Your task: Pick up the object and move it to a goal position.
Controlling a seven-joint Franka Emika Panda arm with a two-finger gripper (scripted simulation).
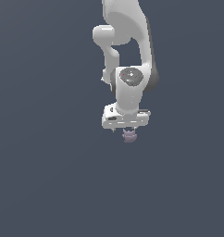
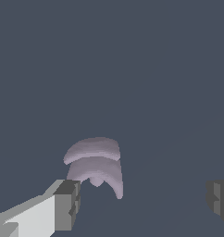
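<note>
The object (image 1: 129,136) is a tiny pale mauve-grey lump sitting on the dark grey floor (image 1: 49,176), directly under the white arm's hand. In the wrist view the object (image 2: 96,165) shows as stacked curved ridges. My gripper (image 1: 127,131) hangs straight above it, fingers pointing down. The wrist view shows the gripper (image 2: 142,201) open wide, with one grey pad (image 2: 67,203) close beside the object and the other pad (image 2: 219,199) far off. The object lies between the fingers, nearer one pad; I cannot tell whether that pad touches it.
A plain dark grey floor (image 2: 132,69) fills both views. The white arm (image 1: 132,46) rises from the hand toward the top of the exterior view.
</note>
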